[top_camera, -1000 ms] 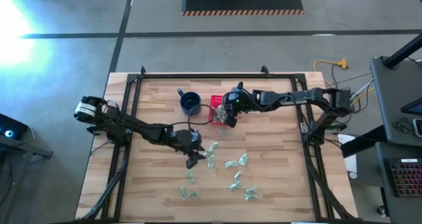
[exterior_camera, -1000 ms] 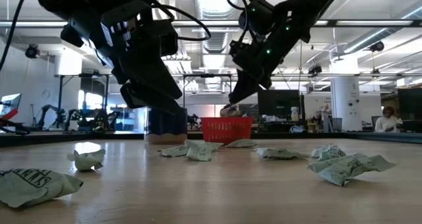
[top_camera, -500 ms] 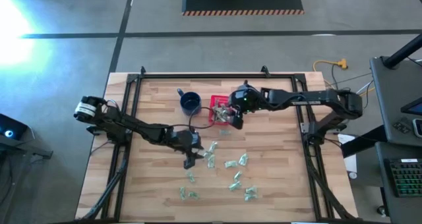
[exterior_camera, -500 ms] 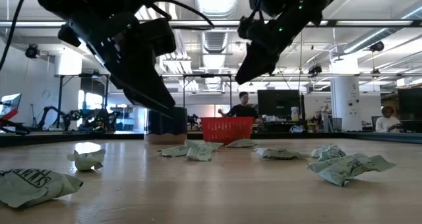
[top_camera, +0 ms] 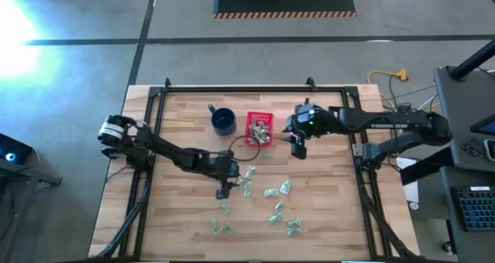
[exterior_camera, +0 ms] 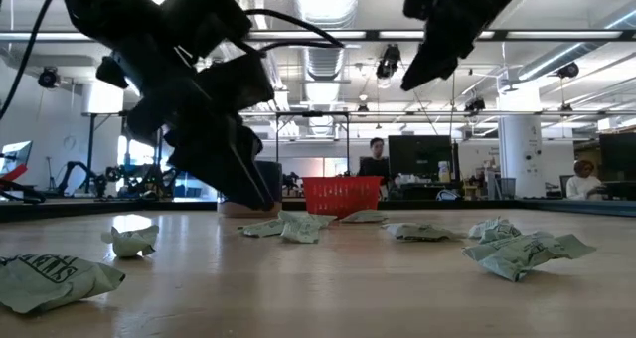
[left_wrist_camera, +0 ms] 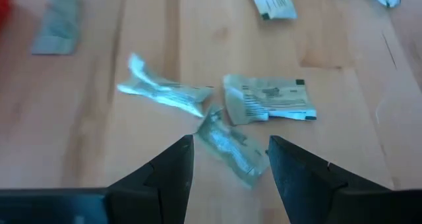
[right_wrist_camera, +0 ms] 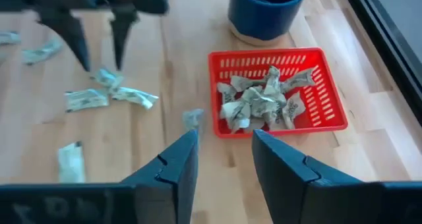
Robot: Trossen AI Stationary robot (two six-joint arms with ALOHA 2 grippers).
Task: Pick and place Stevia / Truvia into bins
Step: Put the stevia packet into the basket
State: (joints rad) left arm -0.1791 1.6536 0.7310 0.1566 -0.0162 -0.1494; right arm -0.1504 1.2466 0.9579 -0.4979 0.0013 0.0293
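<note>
Several pale green-and-white sachets [top_camera: 271, 192] lie scattered flat on the wooden table's near half. My left gripper [top_camera: 224, 192] is open and low over a cluster of them [top_camera: 247, 182]. In the left wrist view its fingers stand on either side of a crumpled sachet [left_wrist_camera: 227, 145] without touching it. The red basket [top_camera: 259, 128] stands at the far middle with several sachets inside [right_wrist_camera: 260, 102]. My right gripper [top_camera: 299, 148] is open and empty, raised above the table to the right of the basket [right_wrist_camera: 330, 112].
A dark blue mug [top_camera: 223, 121] stands just left of the basket. One sachet [right_wrist_camera: 192, 117] lies on the table close to the basket's near side. A black frame [top_camera: 232, 89] runs along the table's edges. People show in the room behind [exterior_camera: 376, 164].
My right gripper has gone from over the red basket toward the table's right edge and has risen. My left gripper has gone down toward the sachets on the table, staying open.
</note>
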